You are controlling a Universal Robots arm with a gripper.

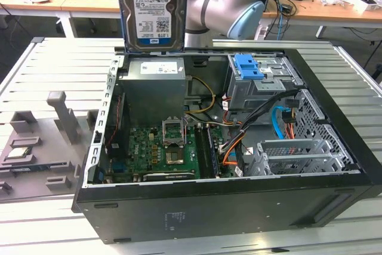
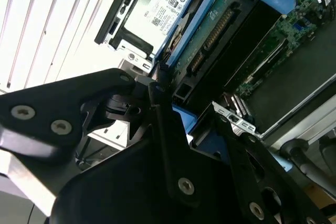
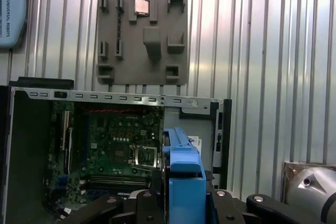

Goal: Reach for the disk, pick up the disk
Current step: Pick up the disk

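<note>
Robotics lab or electronics workshop. An open black metal desktop computer case (image 1: 227, 213) lies on a pale ribbed metal table (image 1: 59, 70). A grey slotted plastic fixture plate (image 1: 36, 159) sits on the exterior view's left. At the far side are a silver-and-blue robot arm (image 1: 230, 4) and cable-strewn wooden benches (image 1: 89, 3).

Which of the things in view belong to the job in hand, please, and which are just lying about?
Job: disk, held above the case; gripper, shut on it.
Lying about: power supply, blue caddy, motherboard, grey tray beside the case.
</note>
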